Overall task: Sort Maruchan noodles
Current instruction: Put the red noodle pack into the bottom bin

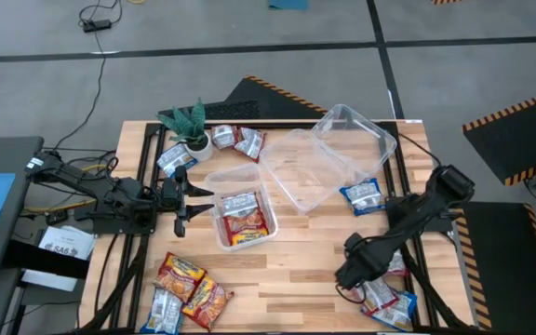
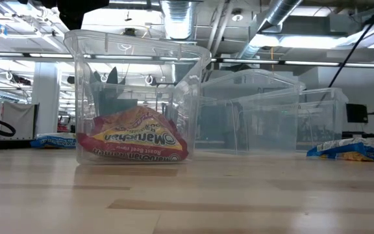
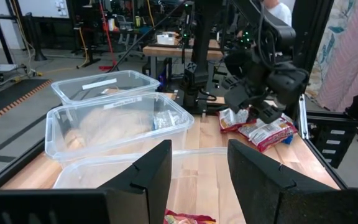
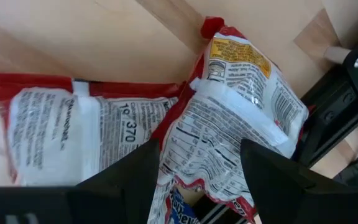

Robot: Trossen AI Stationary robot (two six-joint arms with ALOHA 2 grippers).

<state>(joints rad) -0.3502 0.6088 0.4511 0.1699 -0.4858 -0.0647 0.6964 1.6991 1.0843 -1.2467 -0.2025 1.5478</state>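
A small clear tub (image 1: 220, 181) at the table's middle holds red-orange-yellow noodle packets (image 1: 242, 216), one of which shows in the low view (image 2: 132, 140). My left gripper (image 1: 194, 202) is open and empty, level beside the tub's left side (image 3: 197, 163). My right gripper (image 1: 345, 279) is open at the near right and points down over a pile of red-and-white packets (image 1: 386, 300). Its fingers straddle one packet (image 4: 229, 124), and another (image 4: 67, 130) lies beside it. More packets lie at the near left (image 1: 189, 290), by the plant (image 1: 235, 140) and beside the big tubs (image 1: 361, 195). My right gripper comes from above, pointing down, with its open fingers on either side of the packet's crinkled middle (image 4: 197, 134). The packet lies on the table. I cannot tell whether the fingers touch it.
Two larger clear tubs (image 1: 305, 167) (image 1: 352, 126) stand at the far right. A small potted green plant (image 1: 189, 126) stands at the far left. Black frame rails (image 1: 417, 270) run along the table's sides. Bare wood lies in the near middle (image 1: 287, 279).
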